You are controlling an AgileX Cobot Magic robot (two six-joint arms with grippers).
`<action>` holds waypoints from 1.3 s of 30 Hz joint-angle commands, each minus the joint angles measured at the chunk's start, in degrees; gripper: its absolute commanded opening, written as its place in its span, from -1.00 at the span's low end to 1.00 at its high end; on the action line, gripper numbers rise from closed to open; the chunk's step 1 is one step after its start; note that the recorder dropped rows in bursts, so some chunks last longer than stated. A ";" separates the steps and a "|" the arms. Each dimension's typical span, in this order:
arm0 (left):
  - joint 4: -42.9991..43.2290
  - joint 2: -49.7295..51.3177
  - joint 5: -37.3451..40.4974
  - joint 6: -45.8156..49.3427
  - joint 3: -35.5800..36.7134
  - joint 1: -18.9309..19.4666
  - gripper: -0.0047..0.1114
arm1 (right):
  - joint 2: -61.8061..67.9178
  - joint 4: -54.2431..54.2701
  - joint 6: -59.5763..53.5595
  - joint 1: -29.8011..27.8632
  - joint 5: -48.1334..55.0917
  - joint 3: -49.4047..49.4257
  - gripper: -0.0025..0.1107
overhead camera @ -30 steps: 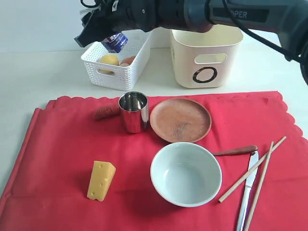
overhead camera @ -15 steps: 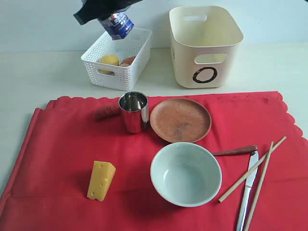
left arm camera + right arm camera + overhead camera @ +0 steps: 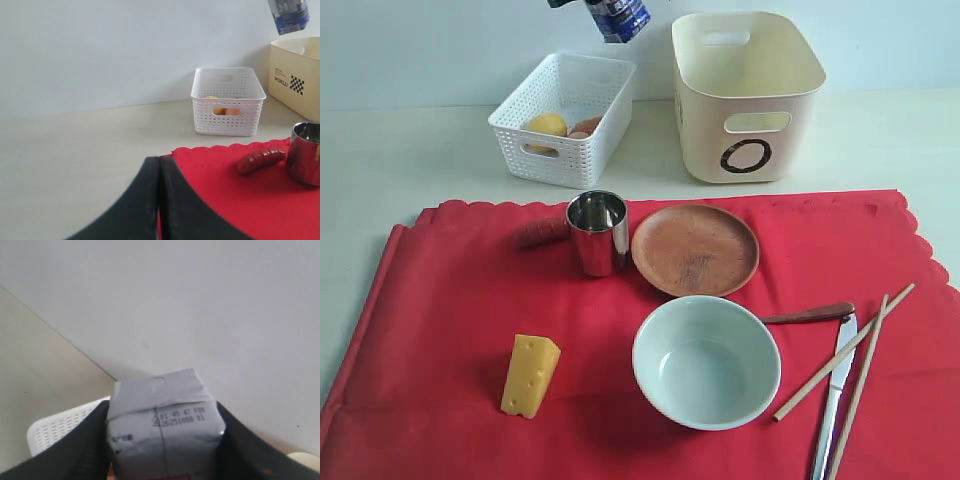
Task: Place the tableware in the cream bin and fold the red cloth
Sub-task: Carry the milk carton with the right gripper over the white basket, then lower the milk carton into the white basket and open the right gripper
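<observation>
The steel cup (image 3: 598, 232) stands upright on the red cloth (image 3: 450, 330), front-left of the cream bin (image 3: 748, 95). The left fingers (image 3: 170, 210), closed and empty, look nearest it, further left. The right fingers (image 3: 240, 450) clamp a small carton (image 3: 620, 18) high beside the bin's left.

A red cloth (image 3: 440, 300), silver cup (image 3: 598, 235), brown plate (image 3: 695, 250), pale green-white bowl (image 3: 707, 362) and yellow cheese (image 3: 530, 375) contrast with a cream bin (image 3: 790, 120) bearing a dark ring (image 3: 725, 157), a white perforated basket (image 3: 560, 165) and a blue-grey carton (image 3: 620, 15).

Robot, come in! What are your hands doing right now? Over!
Right fingers shut on carton, held high. Left fingers shut, empty. Bowl, cup, plate on red cloth. Cheese there too.
</observation>
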 commanded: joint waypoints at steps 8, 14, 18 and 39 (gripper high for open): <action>-0.03 -0.37 -0.05 -0.16 0.17 0.25 -0.90 | 6.96 0.30 -0.01 -0.05 -13.42 -0.18 -0.96; -0.03 -0.37 -0.05 -0.16 0.17 0.25 -0.90 | 8.30 0.30 -0.01 -0.05 -17.21 -0.18 -0.69; -0.03 -0.37 -0.05 -0.16 0.17 0.25 -0.90 | 9.27 1.34 0.51 -0.05 -21.38 -0.18 -0.37; -0.03 -0.37 -0.05 -0.26 0.17 0.25 -0.90 | 10.67 -2.58 3.47 -0.05 -27.84 -0.18 -0.34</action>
